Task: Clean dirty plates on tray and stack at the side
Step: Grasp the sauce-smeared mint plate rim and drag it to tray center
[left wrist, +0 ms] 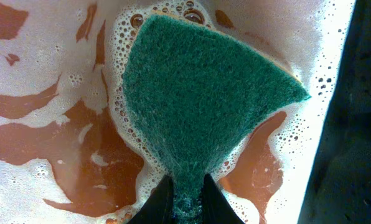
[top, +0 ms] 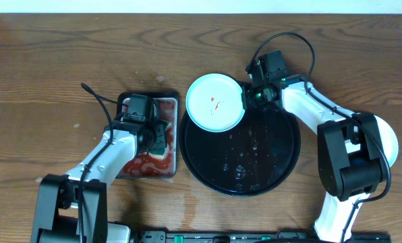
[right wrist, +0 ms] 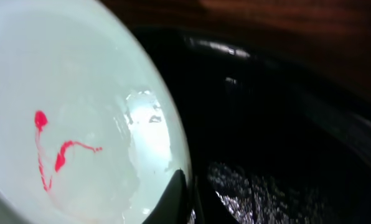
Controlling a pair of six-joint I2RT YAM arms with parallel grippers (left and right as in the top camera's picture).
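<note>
One pale mint plate [top: 214, 102] with red smears is held at the far left part of the black tray [top: 268, 169]. My right gripper [top: 247, 98] is shut on its right rim; in the right wrist view the fingers [right wrist: 188, 199] pinch the plate's edge [right wrist: 79, 93] over the wet tray [right wrist: 272, 124]. My left gripper [top: 158, 137] is shut on a green sponge [left wrist: 204, 93] and presses it into foamy red water. Another white plate is at the right edge of view, partly behind my right arm.
A small rectangular metal tray [top: 171, 106] with red sauce and foam [left wrist: 42, 81] sits just left of the black tray. Brown wood tabletop [top: 52, 67] lies all around. The black tray's floor holds water drops [top: 240, 169].
</note>
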